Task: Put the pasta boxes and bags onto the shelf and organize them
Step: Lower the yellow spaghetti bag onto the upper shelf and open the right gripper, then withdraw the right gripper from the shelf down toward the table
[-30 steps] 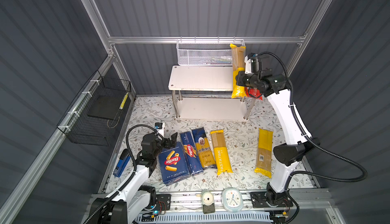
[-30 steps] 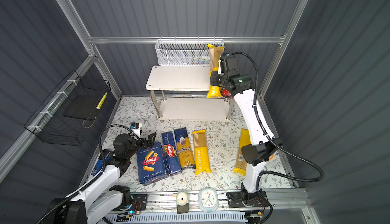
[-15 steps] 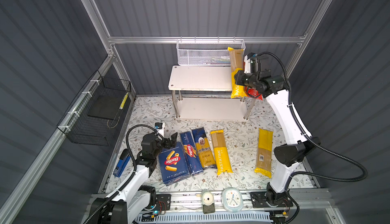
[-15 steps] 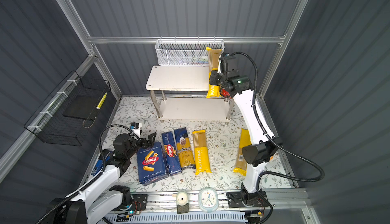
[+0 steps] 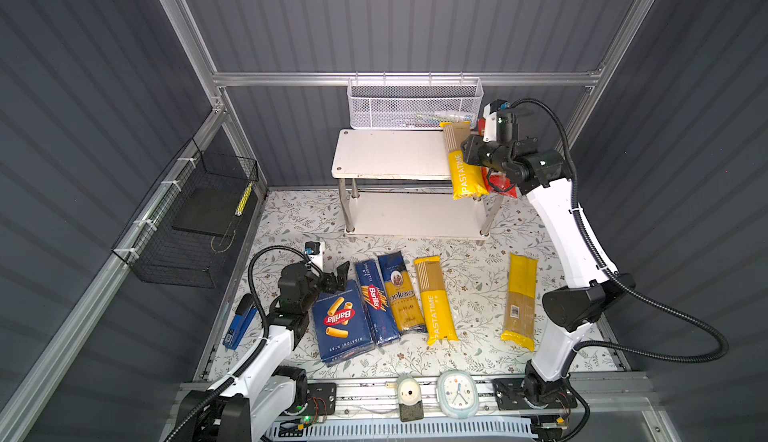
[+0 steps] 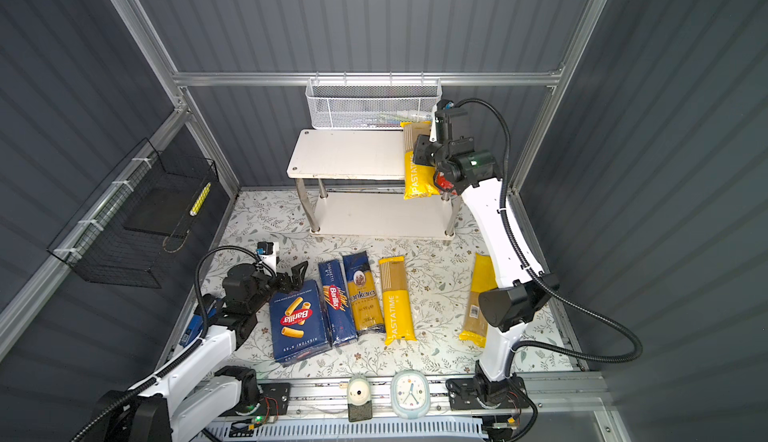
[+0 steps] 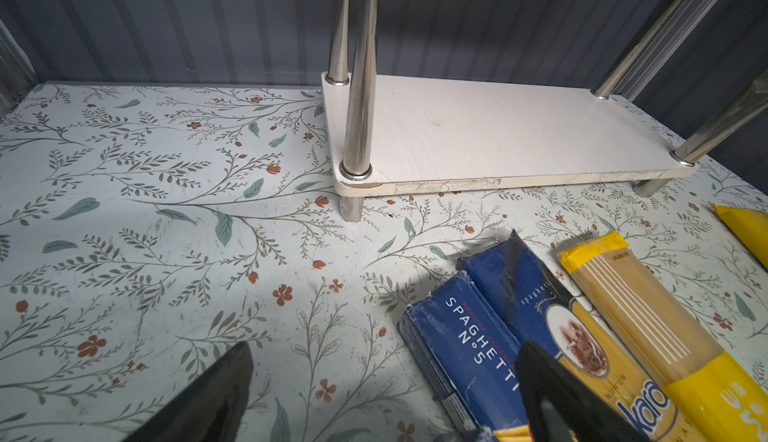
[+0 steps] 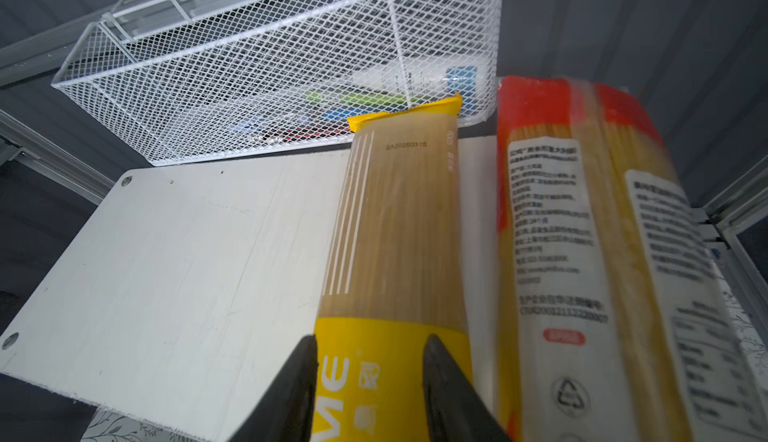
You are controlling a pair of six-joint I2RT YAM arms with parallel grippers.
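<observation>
**Operator:** Top views: where is the stock?

**Inspector:** In both top views the shelf stands at the back of the floral tabletop, under the white mesh basket. Two bags lie on its upper board at the right end. These are the shelved PASTATIME packet and, just beside it on the outer side, the red-clear packet. Both overhang the front edge.

**Operator:** And the rest?

**Inspector:** Five items lie flat on the tabletop in a row. From the left, close together: the wide Barilla box, the narrow Barilla box, the Ankara packet and the floor PASTATIME packet. The yellow-clear packet lies well apart to the right.

**Operator:** Grippers from above?

**Inspector:** The right gripper sits over the shelved PASTATIME packet at mid-length; its jaw spacing cannot be read here. The left gripper hovers at the far end of the wide Barilla box, jaws spread, holding nothing.

**Operator:** Left wrist view?

**Inspector:** The left gripper is released: its fingers stand wide apart and grasp nothing. The narrow Barilla box and the Ankara packet lie beside it. Beyond them is the shelf's lower board.

**Operator:** Right wrist view?

**Inspector:** The right gripper has its jaws parted astride the yellow band of the shelved PASTATIME packet. The packet lies flat on the upper board. Pad contact cannot be confirmed. The red-clear packet lies alongside, parallel.
</observation>
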